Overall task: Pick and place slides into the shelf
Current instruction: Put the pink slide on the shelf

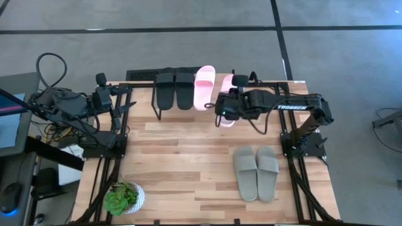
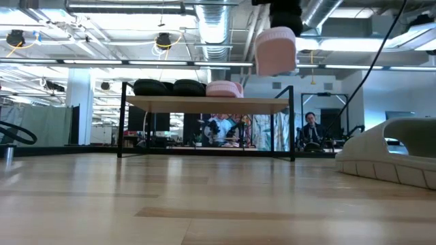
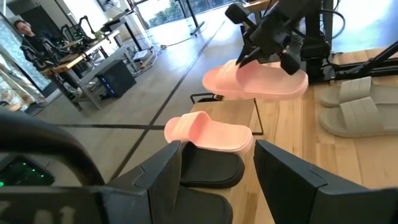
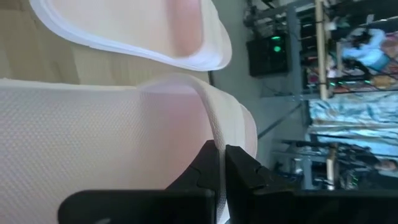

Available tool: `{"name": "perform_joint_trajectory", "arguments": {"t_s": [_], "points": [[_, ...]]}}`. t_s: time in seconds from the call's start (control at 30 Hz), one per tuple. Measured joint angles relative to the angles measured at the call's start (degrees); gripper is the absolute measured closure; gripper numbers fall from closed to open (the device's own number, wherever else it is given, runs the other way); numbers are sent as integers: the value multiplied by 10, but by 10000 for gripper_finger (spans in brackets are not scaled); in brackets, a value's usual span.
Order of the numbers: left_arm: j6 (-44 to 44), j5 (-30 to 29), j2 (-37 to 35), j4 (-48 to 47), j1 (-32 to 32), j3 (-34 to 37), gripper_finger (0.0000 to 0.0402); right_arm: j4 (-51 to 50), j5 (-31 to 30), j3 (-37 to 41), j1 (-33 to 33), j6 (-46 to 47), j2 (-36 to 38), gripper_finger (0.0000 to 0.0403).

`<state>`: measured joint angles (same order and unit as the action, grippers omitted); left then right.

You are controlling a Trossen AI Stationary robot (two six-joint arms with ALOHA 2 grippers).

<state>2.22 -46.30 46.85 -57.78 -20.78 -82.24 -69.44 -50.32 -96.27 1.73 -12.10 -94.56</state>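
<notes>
Pinching pink slide (image 2: 275,49) by strap edge, right gripper (image 4: 219,163) closed, above shelf (image 2: 204,103).

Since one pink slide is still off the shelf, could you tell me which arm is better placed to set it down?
Right: the right gripper already pinches the pink slide above the shelf, beside its mate. The left gripper waits open, off to the side.

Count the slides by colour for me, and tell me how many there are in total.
Black slides: 2, both on the shelf.
Pink slides: 2, one on the shelf, one held by the right gripper above it.
Grey-green slides: 2, on the table.
Total: 6.
</notes>
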Motion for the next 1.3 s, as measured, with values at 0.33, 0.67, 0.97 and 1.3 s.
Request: {"name": "perform_joint_trajectory", "arguments": {"t_s": [0.33, 0.67, 0.97, 1.3], "points": [[0, 6, 0, 19, 0, 0, 210, 89, 94, 0, 65, -109, 0, 402], [3, 3, 0, 18, 0, 0, 210, 181, 143, 68, 126, -164, 3, 402], [7, -5, 0, 18, 0, 0, 210, 254, 186, 105, 162, -197, 3, 402], [7, -11, 0, 18, 0, 0, 210, 313, 228, 141, 188, -214, 5, 402]]}}
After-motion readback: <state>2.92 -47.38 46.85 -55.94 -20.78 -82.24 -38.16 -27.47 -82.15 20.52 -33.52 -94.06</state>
